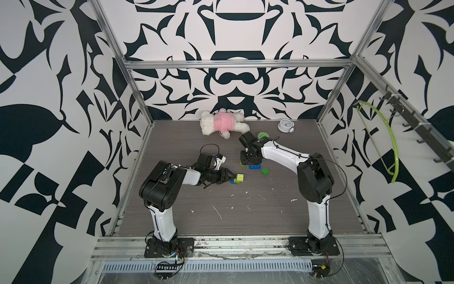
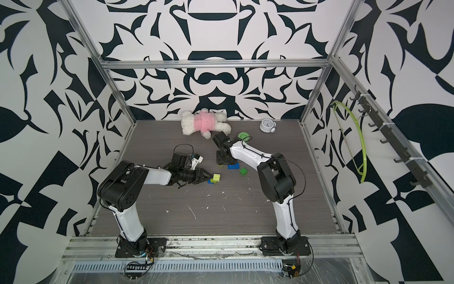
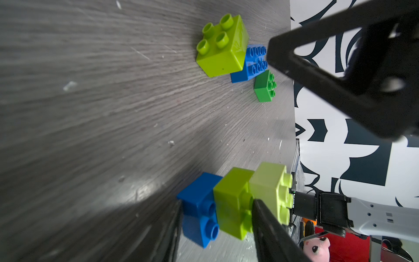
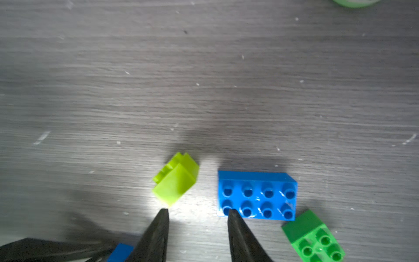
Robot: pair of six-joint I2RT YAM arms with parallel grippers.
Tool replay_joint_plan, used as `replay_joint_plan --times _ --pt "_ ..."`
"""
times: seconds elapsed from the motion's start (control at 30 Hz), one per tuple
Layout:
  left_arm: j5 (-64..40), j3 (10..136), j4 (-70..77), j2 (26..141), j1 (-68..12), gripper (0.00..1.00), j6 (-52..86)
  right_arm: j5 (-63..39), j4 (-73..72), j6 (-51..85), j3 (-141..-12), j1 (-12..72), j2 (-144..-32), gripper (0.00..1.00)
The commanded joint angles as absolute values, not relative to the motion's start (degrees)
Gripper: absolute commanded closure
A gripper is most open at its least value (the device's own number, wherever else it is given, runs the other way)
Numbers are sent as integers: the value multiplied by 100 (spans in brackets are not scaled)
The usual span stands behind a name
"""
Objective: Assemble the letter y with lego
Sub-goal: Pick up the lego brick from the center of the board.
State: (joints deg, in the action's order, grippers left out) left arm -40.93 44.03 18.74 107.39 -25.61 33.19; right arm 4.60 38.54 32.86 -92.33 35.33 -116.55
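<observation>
Grey tabletop [image 1: 221,209] bears everything: the left pincer [image 3: 216,204] grips a blue, lime and pale yellow stack [image 3: 233,195], probably steadying the Y's stem, while the right pincer [image 4: 197,212], part-open and empty, hovers between wide blue brick [image 4: 257,195] and lime brick [image 4: 175,181].

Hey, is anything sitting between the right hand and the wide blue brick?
Nothing visible does. The open right hand is right beside the wide blue brick, one fingertip at its corner. The loose lime brick lies off the hand's other side, the dark green brick by the blue one's far end.
</observation>
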Motion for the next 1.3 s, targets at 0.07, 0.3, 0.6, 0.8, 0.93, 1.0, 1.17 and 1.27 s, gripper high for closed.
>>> replay_joint_plan --times 0.07,0.3,0.6,0.8,0.93,1.0,1.17,1.27 --pt "-2756 3937 72 11398 -2519 46 3252 163 4015 3782 -9744 3517 -11836 49" --pt "-2766 3938 70 11399 -2506 46 3259 155 4134 4175 -9857 3490 -11984 48" --pt "-2793 3943 88 11396 -2479 46 3270 -57 4008 4206 -9997 3471 -12246 48" --pt "-2801 3942 88 11405 -2461 46 3278 -94 3905 4235 -10028 3406 -12390 48" --pt "-2812 3938 88 11408 -2448 46 3278 -145 3816 4228 -10072 3374 -12495 48" --pt "-2820 3939 97 11417 -2443 46 3270 -166 3810 4222 -10138 3370 -12554 50" --pt "-2826 3938 97 11417 -2435 46 3286 -158 3814 4201 -10213 3359 -12628 60" --pt "-2827 3939 99 11413 -2426 46 3285 -153 3840 4171 -10178 3361 -12567 68"
